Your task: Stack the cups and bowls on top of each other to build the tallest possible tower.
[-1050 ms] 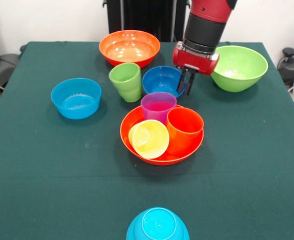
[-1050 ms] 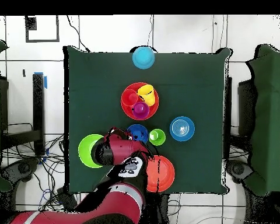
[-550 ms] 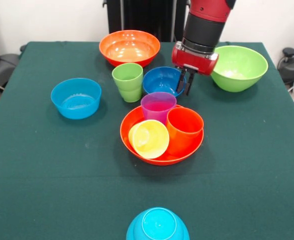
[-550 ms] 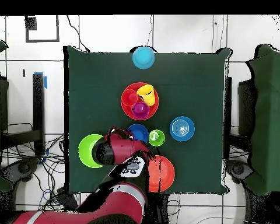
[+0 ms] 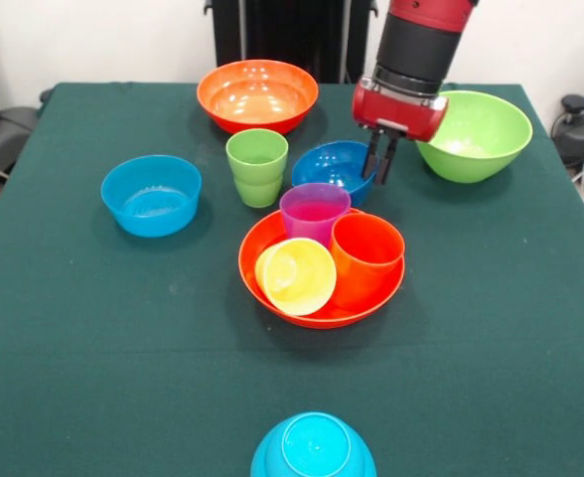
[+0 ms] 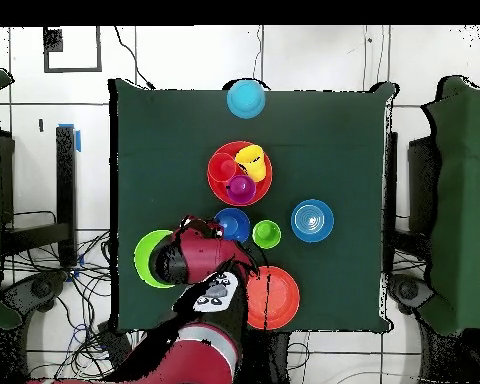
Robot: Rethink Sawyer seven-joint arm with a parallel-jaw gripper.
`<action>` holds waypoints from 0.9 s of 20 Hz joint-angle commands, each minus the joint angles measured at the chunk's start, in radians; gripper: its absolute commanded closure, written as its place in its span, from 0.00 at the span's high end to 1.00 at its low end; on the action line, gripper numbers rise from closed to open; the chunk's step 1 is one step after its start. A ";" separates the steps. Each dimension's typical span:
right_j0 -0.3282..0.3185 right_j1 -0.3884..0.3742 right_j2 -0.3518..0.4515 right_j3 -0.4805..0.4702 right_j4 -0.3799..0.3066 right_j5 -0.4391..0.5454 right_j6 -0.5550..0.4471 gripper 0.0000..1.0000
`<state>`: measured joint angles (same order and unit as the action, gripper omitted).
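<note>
Shifted since a second ago: the red and black arm [image 5: 419,45] has risen, and the dark blue bowl [image 5: 335,164] has slid toward the lime green bowl [image 5: 473,133] and now tips up on that side. The green cup [image 5: 257,165] has moved with it, keeping just beside the dark blue bowl.

Everything else on the green surface [image 5: 93,338] lies as it did, including the orange bowl [image 5: 322,298] in front of the dark blue bowl, holding the tipped yellow cup [image 5: 295,276] and the upright orange cup [image 5: 366,256] and purple cup [image 5: 315,212].

Judged step: lifting the dark blue bowl to stack it. The gripper [image 5: 379,171] has its jaws clamped on that bowl's rim. Next it needs a clean lift and a carry over a chosen base.
</note>
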<state>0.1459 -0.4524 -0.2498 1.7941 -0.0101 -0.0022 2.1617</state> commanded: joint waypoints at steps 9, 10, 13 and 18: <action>0.048 -0.080 0.003 -0.061 0.023 0.233 0.079 0.00; 0.057 -0.081 -0.010 -0.065 0.021 0.243 0.081 0.00; 0.107 -0.088 -0.084 -0.107 0.000 0.286 0.066 0.00; 0.104 -0.159 -0.103 -0.161 -0.020 0.427 0.013 0.00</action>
<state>0.2380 -0.5578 -0.3574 1.7540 -0.0107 0.2168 2.1617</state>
